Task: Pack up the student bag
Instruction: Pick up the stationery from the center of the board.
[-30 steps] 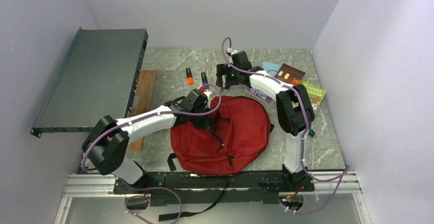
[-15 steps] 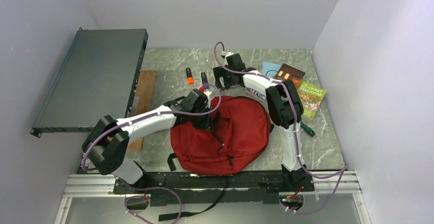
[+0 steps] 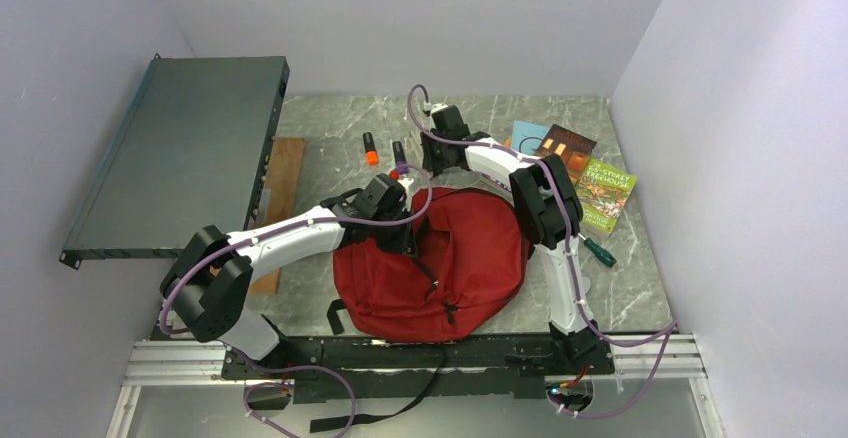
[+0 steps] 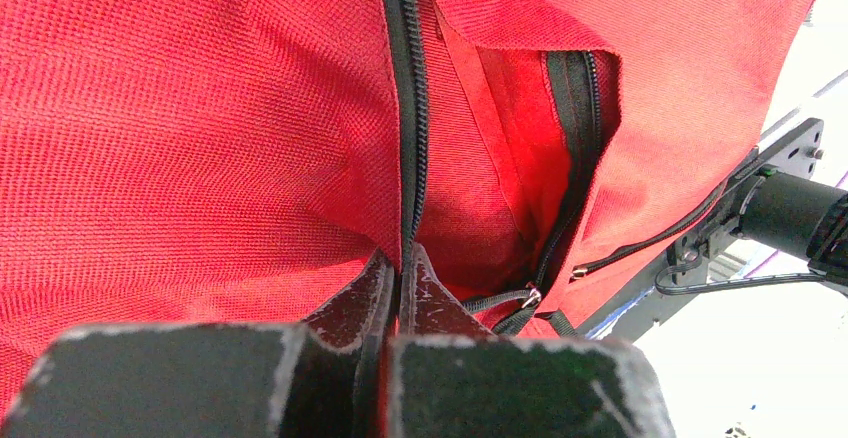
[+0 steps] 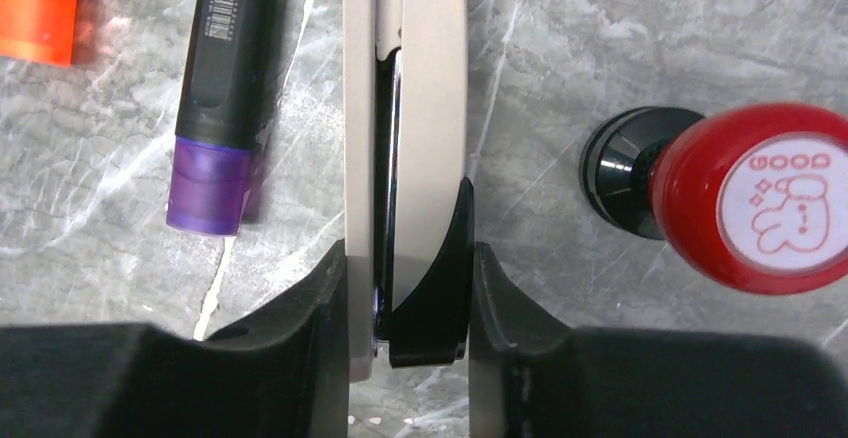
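Note:
The student bag (image 3: 440, 258), a big red backpack, lies in the middle of the table. My left gripper (image 3: 400, 228) sits at its upper left edge. In the left wrist view the left gripper (image 4: 400, 258) is shut on the red fabric (image 4: 200, 108) beside the black zipper (image 4: 405, 108); past it a pocket gapes open. My right gripper (image 3: 432, 163) reaches just behind the bag. In the right wrist view the right gripper (image 5: 408, 258) is shut on a beige and black stapler (image 5: 420, 108) that lies on the marble, one finger against each side.
A purple-capped marker (image 5: 215, 108), an orange marker (image 5: 35, 8) and a red stamp (image 5: 760, 198) lie next to the stapler. Books (image 3: 565, 145) and a green one (image 3: 607, 190) sit back right, a screwdriver (image 3: 598, 251) nearer. A grey rack panel (image 3: 180, 153) and wooden board (image 3: 283, 178) stand left.
My right arm has swung left along the back of the bag and its jaws have closed in on the stapler. The left arm and bag have stayed still.

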